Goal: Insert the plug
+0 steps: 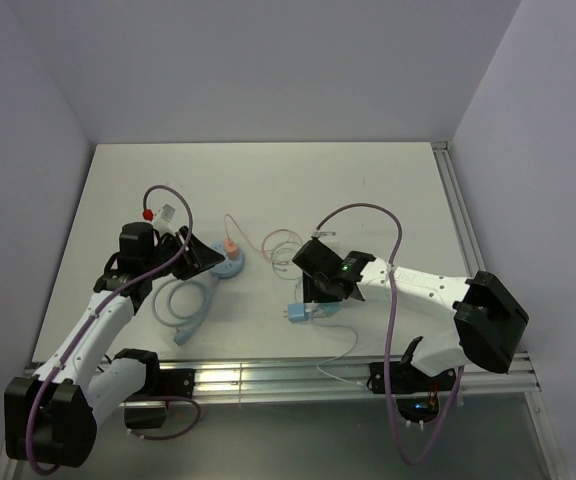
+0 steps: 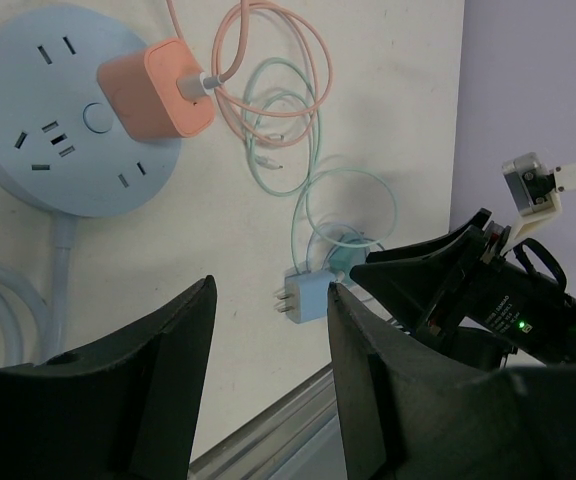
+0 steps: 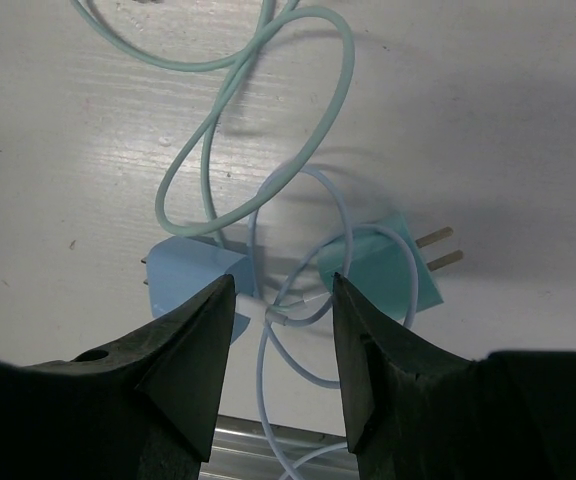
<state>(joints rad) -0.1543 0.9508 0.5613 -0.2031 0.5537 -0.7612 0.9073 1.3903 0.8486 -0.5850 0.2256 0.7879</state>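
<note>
Table [image 1: 268, 180]: white top with an aluminium rail along its near edge.
Right arm [image 1: 418, 285]: reaches in from the near right, wrist over the two loose plugs.
Left arm [image 1: 98, 320]: stretched up the left side, wrist beside the socket.
Power socket [image 2: 8, 110]: round, pale blue, flat on the table left of centre. Its grey cord [image 2: 61, 270] curls toward the near edge.
Left gripper [image 2: 270, 292]: jaws apart, nothing between them, above bare table near the socket.
Right gripper [image 3: 281, 285]: jaws apart, holding nothing. One finger is over each plug's edge, and contact cannot be judged.
Orange charger [image 2: 153, 90]: seated in the socket, with a pink cable [image 2: 220, 72] looping off it.
Blue plug [image 3: 188, 270]: unplugged and lying flat near the table's near edge, well apart from the socket, prongs pointing toward it.
Teal plug [image 3: 378, 270]: just beside the blue one, prongs pointing the opposite way.
Green cable [image 3: 350, 60]: loose loops beyond the two plugs.
</note>
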